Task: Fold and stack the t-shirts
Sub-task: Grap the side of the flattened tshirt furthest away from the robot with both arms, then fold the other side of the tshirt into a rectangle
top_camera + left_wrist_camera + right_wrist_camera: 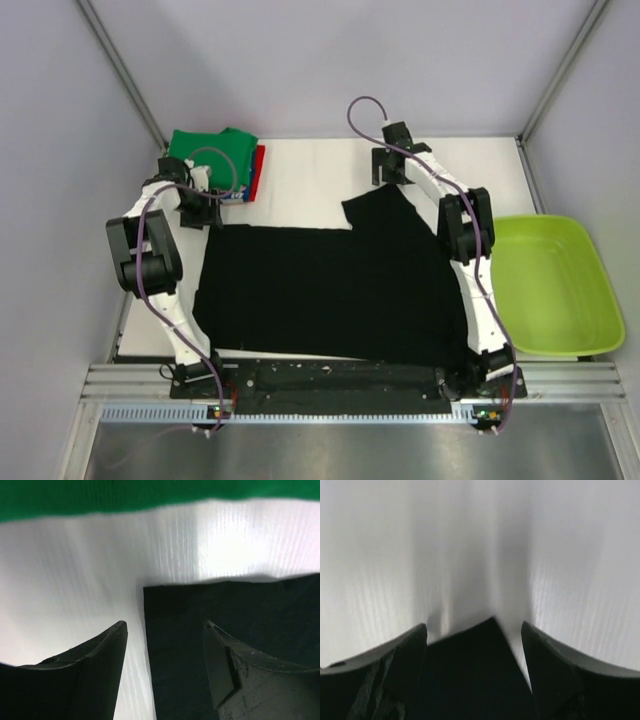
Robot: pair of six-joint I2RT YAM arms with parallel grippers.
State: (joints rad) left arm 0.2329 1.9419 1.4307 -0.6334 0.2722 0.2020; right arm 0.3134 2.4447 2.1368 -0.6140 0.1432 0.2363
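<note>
A black t-shirt (330, 290) lies spread flat on the white table (320, 170), with one flap (385, 215) reaching toward the back right. At the back left sits a folded stack of t-shirts: green (212, 153) on top, then red (261, 168) and a blue-white edge (240, 196). My left gripper (200, 212) hangs open over the black shirt's far left corner. In the left wrist view that corner (225, 620) lies below the open left gripper (165, 623), and green cloth (150, 492) shows beyond it. My right gripper (388, 170) is open at the flap's tip. In the right wrist view the black point (470, 670) sits between the apart fingers of the right gripper (474, 625).
A lime-green plastic tub (550, 285) stands at the right, overlapping the table's edge. Grey walls close in the table on three sides. Both arm bases are bolted to the rail (340, 380) at the near edge.
</note>
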